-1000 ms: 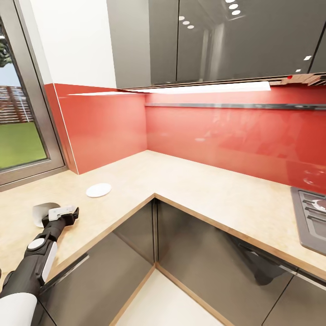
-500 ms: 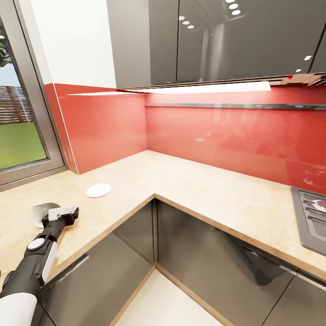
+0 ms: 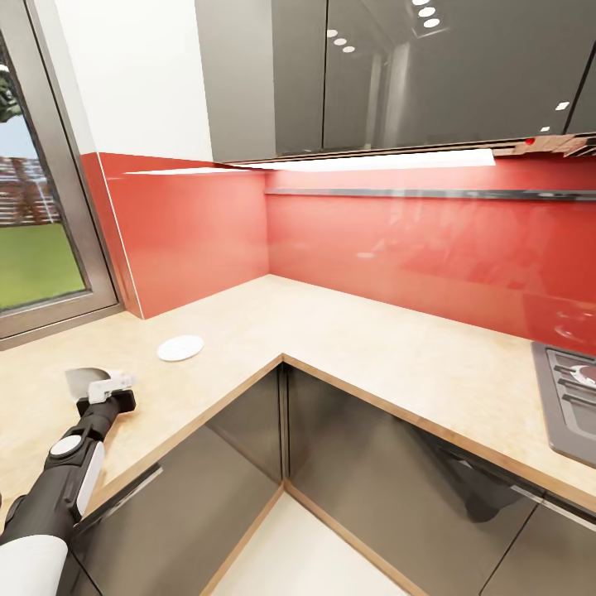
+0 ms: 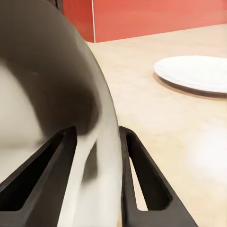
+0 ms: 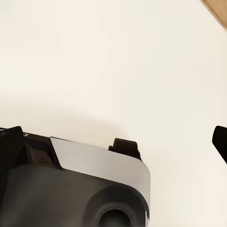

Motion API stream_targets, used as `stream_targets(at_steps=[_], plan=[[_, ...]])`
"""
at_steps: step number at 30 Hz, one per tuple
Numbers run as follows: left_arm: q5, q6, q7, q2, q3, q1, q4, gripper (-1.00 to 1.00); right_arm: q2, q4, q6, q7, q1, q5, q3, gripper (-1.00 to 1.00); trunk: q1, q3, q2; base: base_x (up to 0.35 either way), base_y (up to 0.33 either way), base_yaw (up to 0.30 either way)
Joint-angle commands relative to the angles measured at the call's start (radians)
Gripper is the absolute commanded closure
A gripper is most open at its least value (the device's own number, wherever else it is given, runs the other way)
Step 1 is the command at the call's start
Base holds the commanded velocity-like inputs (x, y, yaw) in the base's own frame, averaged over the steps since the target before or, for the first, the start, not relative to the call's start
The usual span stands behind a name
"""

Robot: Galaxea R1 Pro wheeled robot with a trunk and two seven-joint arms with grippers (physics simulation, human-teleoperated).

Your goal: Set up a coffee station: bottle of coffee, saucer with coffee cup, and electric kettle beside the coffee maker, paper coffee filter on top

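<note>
Room: kitchen corner, red backsplash [image 3: 348,248], dark grey wall cabinets [image 3: 397,74] above, lit strip under them, window [image 3: 33,248] at far left with grass outside.
Counter: L-shaped beige counter [image 3: 372,339] with wood edge, dark glossy base cabinets [image 3: 348,463] below, pale floor [image 3: 298,555] in the corner gap.
Stove: grey hob edge [image 3: 571,397] at far right of the counter.
Saucer: white saucer [image 3: 180,348] flat on the counter's left run, near the inner corner edge; seen again as a white disc [image 4: 194,73] in the left wrist view, apart from the cup.
Coffee cup: pale shiny coffee cup [image 3: 83,381] at the tip of the left arm, over the counter, well left of the saucer; whether lifted or resting cannot be told. Fills much of the left wrist view as a curved glossy wall [image 4: 47,94].
Left gripper: left gripper [image 3: 106,391] on black-and-white arm reaching up from lower left; jaws closed on the cup wall, one dark finger [image 4: 142,184] outside, the other on the opposite side of the wall.
Right gripper: right wrist view looks down at pale floor [image 5: 113,61] and the robot's grey-and-black body [image 5: 75,189]; dark finger tip [image 5: 221,142] at frame edge, jaws state cannot be told.
</note>
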Motion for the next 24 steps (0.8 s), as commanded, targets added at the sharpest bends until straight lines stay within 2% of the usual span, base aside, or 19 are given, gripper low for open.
stream_targets(at_steps=[1,14,24], plan=[[-0.006,0.004,-0.007,-0.001,0.003,0.000,0.000,1.00,0.000,0.000,-0.003,0.000,-0.001,0.000,0.002,-1.00,0.000,-0.001,0.000,0.000,0.000,0.000],[-0.006,0.004,-0.007,-0.001,0.003,0.000,0.000,1.00,0.000,0.000,-0.003,0.000,0.000,0.000,0.002,-1.00,0.000,-0.001,0.000,0.000,0.000,0.000],[-0.006,0.004,-0.007,-0.001,0.003,0.000,0.000,1.00,0.000,0.000,-0.003,0.000,-0.001,0.000,0.003,-1.00,-0.038,0.030,0.070,0.000,0.000,0.000]])
